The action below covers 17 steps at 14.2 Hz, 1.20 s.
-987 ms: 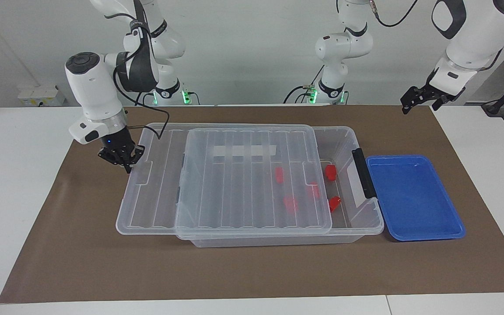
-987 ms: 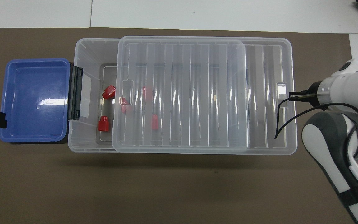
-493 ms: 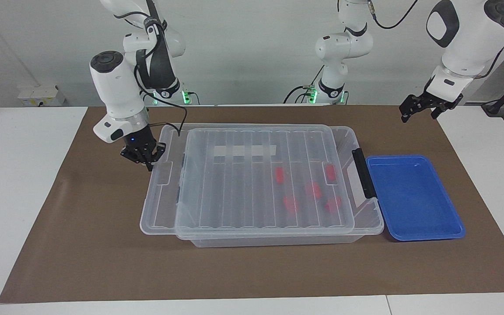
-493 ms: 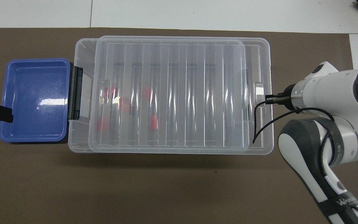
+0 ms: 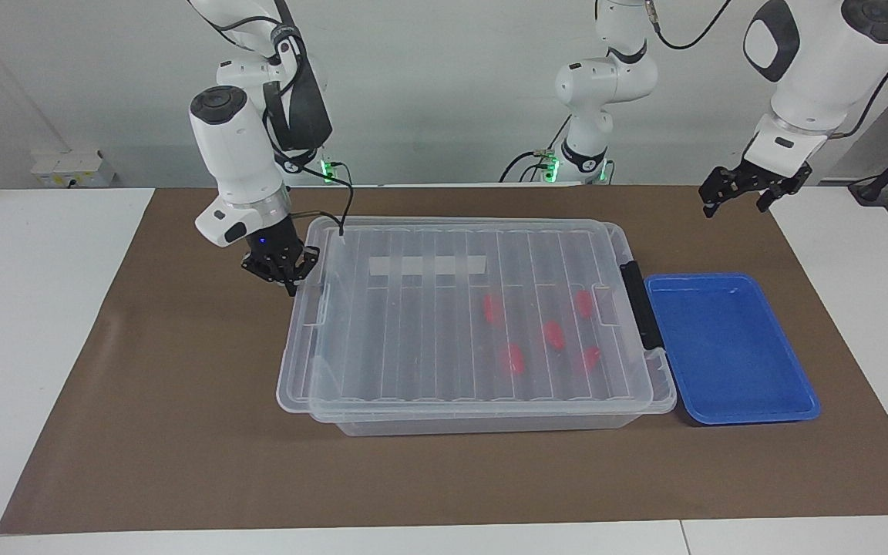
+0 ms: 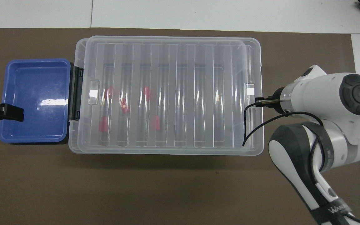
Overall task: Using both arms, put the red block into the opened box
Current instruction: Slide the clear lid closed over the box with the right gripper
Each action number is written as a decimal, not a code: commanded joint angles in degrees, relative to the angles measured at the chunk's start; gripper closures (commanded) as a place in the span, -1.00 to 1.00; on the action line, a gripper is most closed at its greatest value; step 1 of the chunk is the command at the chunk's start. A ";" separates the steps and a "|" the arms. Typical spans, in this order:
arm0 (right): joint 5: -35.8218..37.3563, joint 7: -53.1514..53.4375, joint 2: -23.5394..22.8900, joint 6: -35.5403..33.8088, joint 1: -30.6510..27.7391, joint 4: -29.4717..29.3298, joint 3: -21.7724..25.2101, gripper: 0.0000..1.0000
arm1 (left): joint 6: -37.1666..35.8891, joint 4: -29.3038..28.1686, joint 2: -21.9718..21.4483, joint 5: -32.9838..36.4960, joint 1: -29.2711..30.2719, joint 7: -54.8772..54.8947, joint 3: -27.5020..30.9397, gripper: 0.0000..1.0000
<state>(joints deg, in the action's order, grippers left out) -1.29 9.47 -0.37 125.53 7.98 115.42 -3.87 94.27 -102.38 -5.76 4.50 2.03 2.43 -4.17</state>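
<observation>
Right gripper (image 5: 287, 282), its fingertips pinched together, is pressing against the ribbed lid (image 5: 444, 308) at the right arm's end of the box (image 5: 490, 422). Five red blocks (image 5: 551, 334) are lying inside under that lid, toward the blue tray (image 5: 729, 351). Left gripper (image 5: 737, 189), jaws spread and holding nothing, is hanging high over the tray's outer end.

a white table (image 5: 43, 308) carries a brown mat (image 5: 182, 432) across the frame's middle; on the mat, the box (image 5: 482, 420) sits centre, a blue tray (image 5: 729, 347) just beside it at right
</observation>
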 commanded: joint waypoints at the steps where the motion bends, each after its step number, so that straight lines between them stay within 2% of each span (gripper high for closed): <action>1: -1.26 1.16 1.07 -0.38 1.16 0.77 -0.17 1.00 | 0.38 -2.21 -1.89 -0.37 -3.69 -0.06 0.48 -1.00; 4: -1.26 1.16 1.07 -0.20 1.17 0.77 -0.17 1.00 | 0.56 -2.30 -1.97 -0.37 -6.34 -0.06 0.48 -1.00; 10: -1.26 3.17 2.12 -1.60 0.38 0.15 0.00 1.00 | 1.61 -2.56 -1.97 -0.37 -2.83 0.55 0.91 -1.00; 15: -0.21 4.24 5.11 -11.96 -5.41 0.33 0.44 1.00 | 3.81 -3.26 -2.06 -0.37 -2.65 0.29 1.00 -1.00; 16: -0.12 4.15 5.55 -12.67 -7.34 0.33 0.44 0.78 | 3.72 -3.26 -2.15 -0.37 -2.65 0.38 1.00 -1.00; 17: -0.12 4.06 5.64 -12.77 -8.40 0.24 0.44 -0.31 | 3.64 -3.09 -2.06 -0.37 -2.65 0.38 1.00 -1.00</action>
<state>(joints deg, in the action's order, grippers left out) -1.46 12.87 4.24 113.81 2.13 115.21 -2.98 96.36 -103.15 -5.81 4.50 -1.04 2.38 -3.07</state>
